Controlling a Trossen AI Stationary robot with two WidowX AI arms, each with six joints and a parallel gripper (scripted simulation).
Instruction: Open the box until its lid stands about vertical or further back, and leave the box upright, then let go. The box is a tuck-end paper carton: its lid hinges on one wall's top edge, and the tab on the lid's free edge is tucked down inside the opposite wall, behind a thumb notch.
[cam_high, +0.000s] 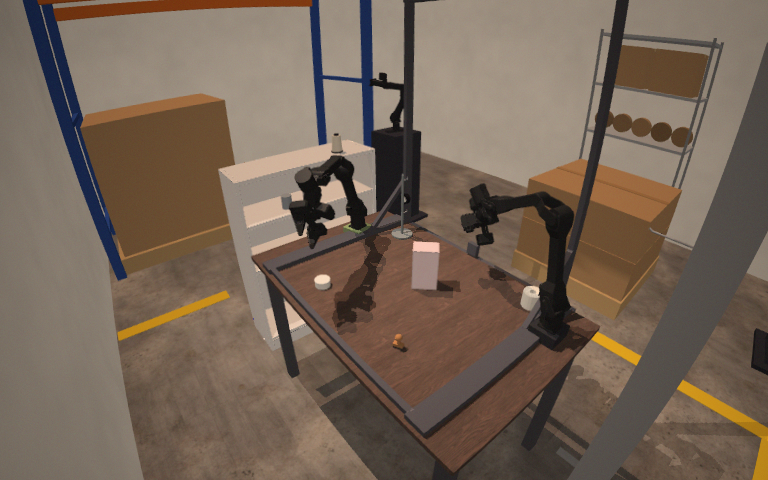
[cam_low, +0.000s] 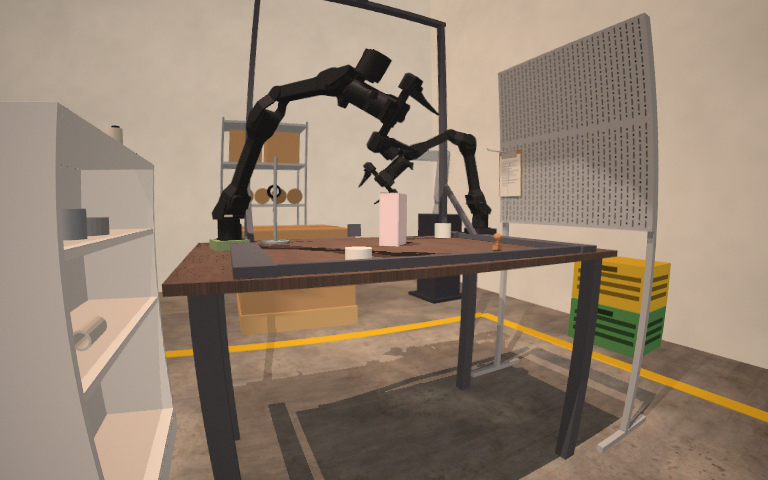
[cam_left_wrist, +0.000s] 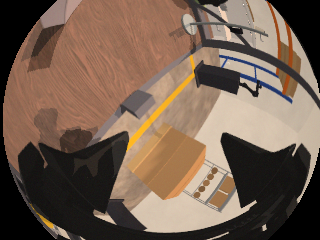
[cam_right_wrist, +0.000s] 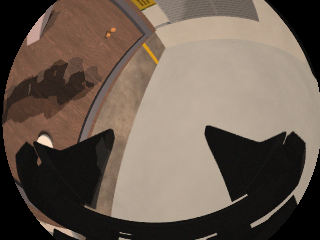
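The pink carton (cam_high: 424, 270) (cam_low: 392, 219) (cam_left_wrist: 57, 14) (cam_right_wrist: 38, 29) stands upright near the middle of the desk (cam_high: 453, 350) (cam_low: 192, 268) (cam_left_wrist: 115, 50) (cam_right_wrist: 75, 37), its lid (cam_high: 425, 247) down flat across the top. The clock directions below are read on the top view, with the carton at the centre of the dial.

The left claw (cam_high: 474, 230) (cam_low: 368, 194) (cam_left_wrist: 177, 137) hangs in the air toward two o'clock, wide open, with nothing between its fingers. The right claw (cam_high: 306, 240) (cam_low: 410, 125) (cam_right_wrist: 159, 132) is raised toward ten o'clock, also spread wide and holding nothing. Neither touches the carton.

Around it on the desk, a low white round container (cam_high: 322, 281) (cam_low: 358, 253) (cam_right_wrist: 45, 139) sits at nine o'clock and a small orange figure (cam_high: 398, 341) (cam_low: 497, 242) (cam_right_wrist: 110, 33) toward seven. A white cylinder (cam_high: 530, 298) (cam_low: 442, 229) stands toward four o'clock, just beside the left arm's base (cam_high: 540, 331). At eleven to twelve is a thin metal stand (cam_high: 402, 233) (cam_low: 275, 242) (cam_left_wrist: 188, 24) on a round foot. The right arm rises from a green base plate (cam_high: 350, 229) (cam_low: 213, 240), toward eleven.
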